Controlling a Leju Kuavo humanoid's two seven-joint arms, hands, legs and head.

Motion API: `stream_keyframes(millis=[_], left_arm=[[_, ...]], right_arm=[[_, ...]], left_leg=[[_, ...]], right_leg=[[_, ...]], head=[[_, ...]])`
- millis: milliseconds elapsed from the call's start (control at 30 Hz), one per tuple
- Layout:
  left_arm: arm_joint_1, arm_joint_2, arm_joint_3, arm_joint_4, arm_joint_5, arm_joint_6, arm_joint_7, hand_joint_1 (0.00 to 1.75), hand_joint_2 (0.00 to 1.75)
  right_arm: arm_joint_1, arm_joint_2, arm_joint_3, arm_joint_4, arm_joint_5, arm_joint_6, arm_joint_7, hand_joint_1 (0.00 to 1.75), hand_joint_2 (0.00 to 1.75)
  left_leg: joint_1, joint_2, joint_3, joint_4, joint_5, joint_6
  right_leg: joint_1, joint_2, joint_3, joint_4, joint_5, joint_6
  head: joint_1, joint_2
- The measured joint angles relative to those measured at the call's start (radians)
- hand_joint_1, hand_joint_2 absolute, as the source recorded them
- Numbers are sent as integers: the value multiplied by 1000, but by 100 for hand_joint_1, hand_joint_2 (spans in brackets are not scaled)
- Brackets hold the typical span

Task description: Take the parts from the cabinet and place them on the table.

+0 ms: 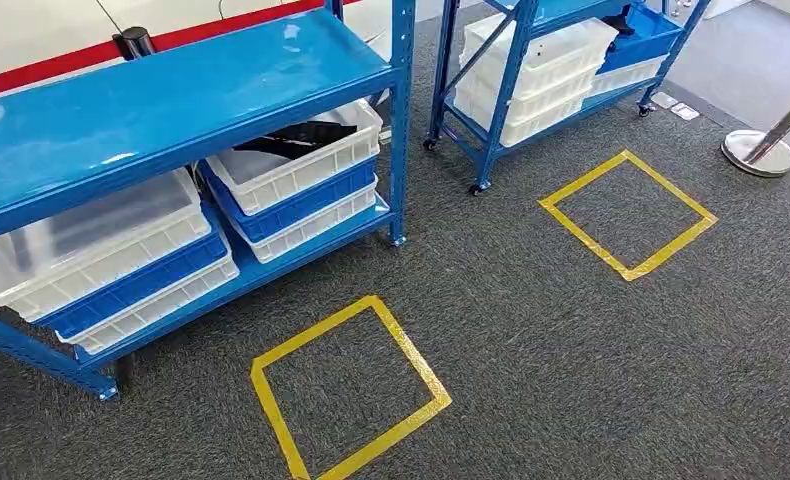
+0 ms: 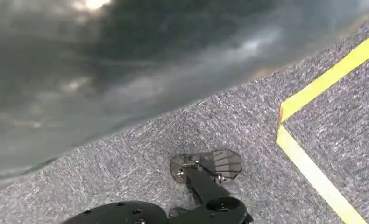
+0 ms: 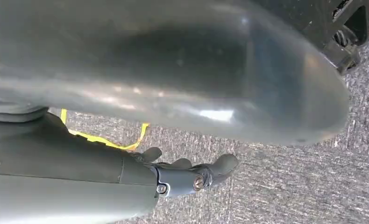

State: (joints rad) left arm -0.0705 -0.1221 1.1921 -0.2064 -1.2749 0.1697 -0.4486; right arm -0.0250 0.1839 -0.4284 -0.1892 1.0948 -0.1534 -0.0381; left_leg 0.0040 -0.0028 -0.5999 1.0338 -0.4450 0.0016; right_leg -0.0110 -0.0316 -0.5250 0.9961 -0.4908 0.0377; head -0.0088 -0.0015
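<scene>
A: From the head view, which step?

B: The approach, I judge. The dark parts (image 1: 296, 136) lie in a white slotted plastic crate (image 1: 301, 160) on the blue steel cabinet (image 1: 171, 95), well apart from either hand; next, a reach in.

A: Left wrist view?

B: Grey carpet (image 2: 220, 126); hand state untellable.

A: Right wrist view?

B: Right hand (image 3: 187, 175) hangs, fingers loosely apart, holding nothing.

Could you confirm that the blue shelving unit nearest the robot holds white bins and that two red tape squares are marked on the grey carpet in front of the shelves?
Not quite: the tape squares are yellow, not red. The head view shows one yellow square in front of the near blue shelving unit and another yellow square by the farther unit. The rest stands: the near unit holds white bins, and the carpet is grey.
</scene>
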Motion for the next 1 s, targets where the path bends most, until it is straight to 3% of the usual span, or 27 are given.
stream_keyframes(millis=[1000], left_arm=[[0,0,0,0,-2,-17,4,0,0]], right_arm=[[0,-1,0,0,5,-2,-2,0,0]], left_leg=[[4,0,0,0,0,0]], right_leg=[[3,0,0,1,0,0]], head=[[0,0]])
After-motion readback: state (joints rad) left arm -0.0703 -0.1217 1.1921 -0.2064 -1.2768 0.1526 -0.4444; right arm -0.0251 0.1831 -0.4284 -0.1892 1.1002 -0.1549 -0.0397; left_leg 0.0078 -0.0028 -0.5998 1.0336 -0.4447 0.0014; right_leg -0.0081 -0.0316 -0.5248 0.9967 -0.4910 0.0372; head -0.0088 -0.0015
